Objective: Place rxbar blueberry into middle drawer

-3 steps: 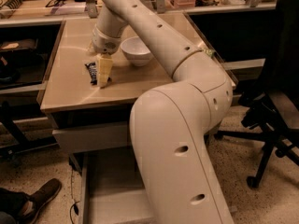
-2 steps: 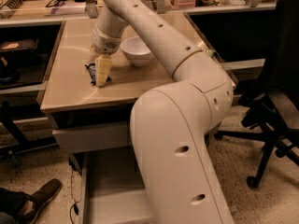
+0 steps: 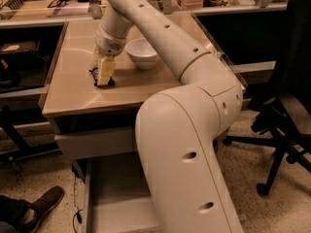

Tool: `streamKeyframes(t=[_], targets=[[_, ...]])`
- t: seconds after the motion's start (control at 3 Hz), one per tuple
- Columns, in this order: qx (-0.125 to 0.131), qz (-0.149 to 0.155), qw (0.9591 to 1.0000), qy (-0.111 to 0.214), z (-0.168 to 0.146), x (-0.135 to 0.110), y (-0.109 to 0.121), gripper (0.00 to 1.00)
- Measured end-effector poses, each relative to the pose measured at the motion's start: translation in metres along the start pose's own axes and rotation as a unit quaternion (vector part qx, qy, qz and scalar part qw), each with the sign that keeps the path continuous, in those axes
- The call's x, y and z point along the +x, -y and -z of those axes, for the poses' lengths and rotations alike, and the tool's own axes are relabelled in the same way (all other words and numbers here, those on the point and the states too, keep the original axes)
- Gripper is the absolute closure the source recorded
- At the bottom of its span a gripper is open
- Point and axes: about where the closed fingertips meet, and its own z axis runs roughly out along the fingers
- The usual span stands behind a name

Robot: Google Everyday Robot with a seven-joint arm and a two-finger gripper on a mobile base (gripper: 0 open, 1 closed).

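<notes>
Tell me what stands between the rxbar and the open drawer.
Nothing visible. The gripper is down on the rxbar blueberry near the front of the table, and the middle drawer lies pulled out below it with bare floor showing. The white bowl sits behind, off that path. The robot's arm hides the drawer's right part.

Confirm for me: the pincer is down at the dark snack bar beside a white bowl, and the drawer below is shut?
Not shut: the camera view shows the middle drawer pulled open. The pincer is down at the rxbar blueberry beside the white bowl.
</notes>
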Motion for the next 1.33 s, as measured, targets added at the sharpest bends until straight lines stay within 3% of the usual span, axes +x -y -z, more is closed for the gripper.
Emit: streamKeyframes(t=[0.33,0.67,1.0,1.33], targets=[[0.000,0.000,1.0000,0.000,0.000,0.000,0.000,1.00],[0.000,0.000,1.0000,0.000,0.003,-0.002,0.001,1.00],[0.022,-0.002,0.9997,0.002,0.018,-0.007,-0.007,1.00],[0.030,-0.005,0.9995,0.008,0.019,-0.016,-0.033,1.00]])
